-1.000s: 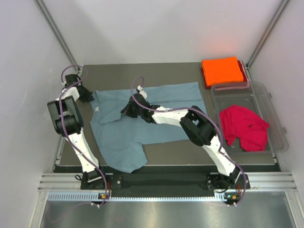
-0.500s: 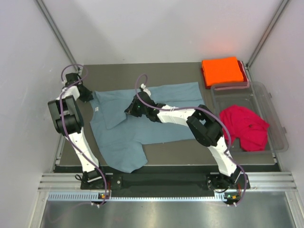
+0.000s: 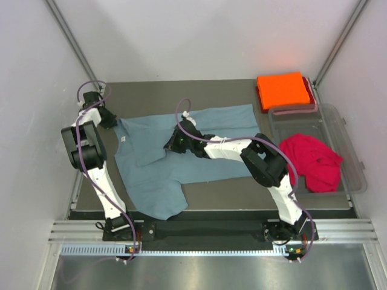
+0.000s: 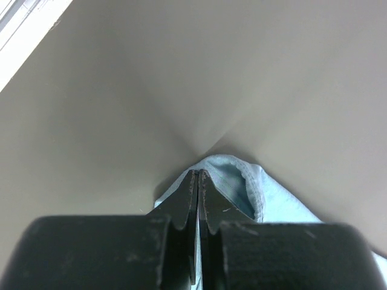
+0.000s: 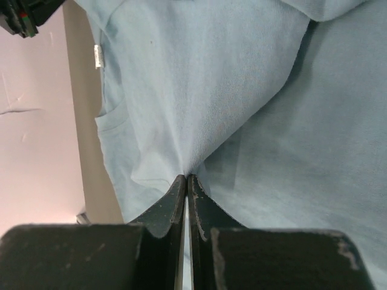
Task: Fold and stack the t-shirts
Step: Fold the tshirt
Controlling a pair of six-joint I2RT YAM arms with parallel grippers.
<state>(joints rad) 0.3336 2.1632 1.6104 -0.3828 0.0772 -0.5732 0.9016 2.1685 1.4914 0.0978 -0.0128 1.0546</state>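
One grey-blue t-shirt [image 3: 181, 166] spread on table [image 3: 211, 96], orange t-shirt [image 3: 282, 89] folded far right, red t-shirt [image 3: 309, 160] crumpled in clear tub [image 3: 341, 124]

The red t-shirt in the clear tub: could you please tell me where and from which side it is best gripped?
Pinch a raised fold near the middle of the red t-shirt, coming straight down from above. It lies crumpled in a heap inside the clear tub, whose walls would likely block a sideways approach.

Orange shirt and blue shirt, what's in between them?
Only bare table lies between the orange shirt and the blue shirt; the top view shows it.
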